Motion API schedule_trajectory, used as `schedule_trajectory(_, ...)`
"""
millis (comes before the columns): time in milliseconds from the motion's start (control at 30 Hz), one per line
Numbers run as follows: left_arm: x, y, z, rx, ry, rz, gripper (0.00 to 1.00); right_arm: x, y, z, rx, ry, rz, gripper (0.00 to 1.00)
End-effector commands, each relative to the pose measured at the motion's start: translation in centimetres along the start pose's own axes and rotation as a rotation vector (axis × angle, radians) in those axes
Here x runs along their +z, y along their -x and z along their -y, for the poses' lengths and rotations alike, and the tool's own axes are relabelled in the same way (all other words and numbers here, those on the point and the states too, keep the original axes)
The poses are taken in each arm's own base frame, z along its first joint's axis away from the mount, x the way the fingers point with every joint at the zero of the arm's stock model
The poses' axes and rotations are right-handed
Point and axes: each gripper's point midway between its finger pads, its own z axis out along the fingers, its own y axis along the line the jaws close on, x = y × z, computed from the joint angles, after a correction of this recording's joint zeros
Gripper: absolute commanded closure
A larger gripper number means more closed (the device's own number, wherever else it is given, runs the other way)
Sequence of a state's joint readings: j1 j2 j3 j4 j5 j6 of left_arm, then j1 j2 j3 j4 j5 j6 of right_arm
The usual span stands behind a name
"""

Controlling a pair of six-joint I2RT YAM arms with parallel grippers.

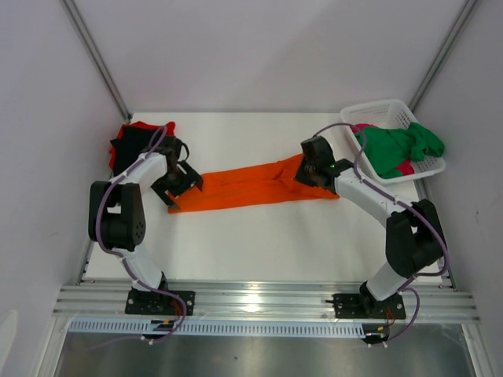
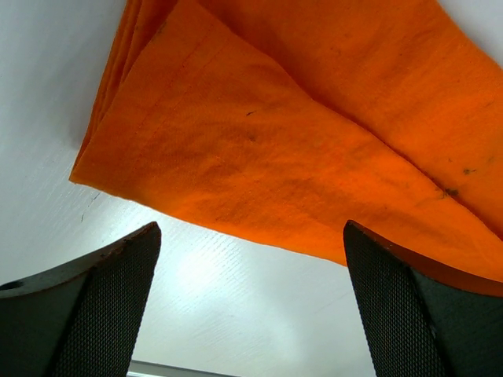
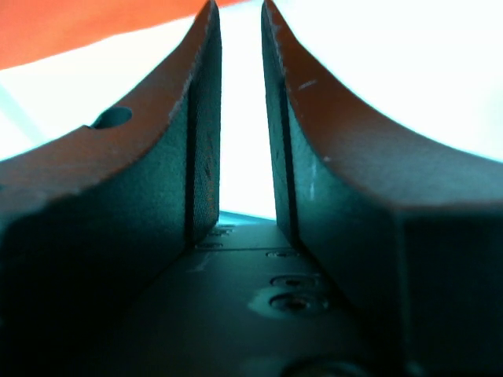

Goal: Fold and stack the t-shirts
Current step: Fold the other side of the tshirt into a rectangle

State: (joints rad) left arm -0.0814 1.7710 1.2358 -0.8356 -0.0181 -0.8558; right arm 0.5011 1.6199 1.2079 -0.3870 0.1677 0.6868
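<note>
- Fingers of the left gripper stand wide apart and hold nothing.
- Just ahead of these fingers lies the orange shirt, folded into a long narrow band on the table. One corner of it points to the left side of this gripper. Whether the cloth touches the right fingertip I cannot tell.
- From the left gripper, the band runs across to the right gripper, which sits over its other end.
- The right gripper is almost closed. Only a thin gap stays between its pads, the white table shows through it, and no cloth is seen inside. Some orange cloth shows beyond its left finger.
- Behind the left gripper and a little to its outer side, the red shirt and the black shirt lie together in a heap, touching.
- Beyond the right gripper, to its outer side, stands a white basket. A green shirt fills it and hangs over the rim, with a pink shirt partly under it.
</note>
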Motion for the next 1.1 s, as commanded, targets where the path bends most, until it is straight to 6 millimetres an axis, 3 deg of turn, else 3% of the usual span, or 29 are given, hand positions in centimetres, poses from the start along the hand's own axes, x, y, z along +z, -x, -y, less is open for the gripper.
schedule_trajectory(0, -0.6, 0.2, 0.8, -0.002, -0.037, 0.017, 0.01, 1.3, -2.0, 1.3, 0.043, -0.038, -0.023, 0.74)
schedule_trajectory(300, -1.1, 0.2, 0.8, -0.001, -0.041, 0.02, 0.01, 5.4, -4.3, 1.4, -0.033, -0.051, -0.094, 0.75)
schedule_trajectory(1067, -0.6, 0.0, 0.6, 0.004, -0.029, 0.01, 0.01, 7.4, -4.8, 0.6, -0.048, -0.052, -0.119, 0.75)
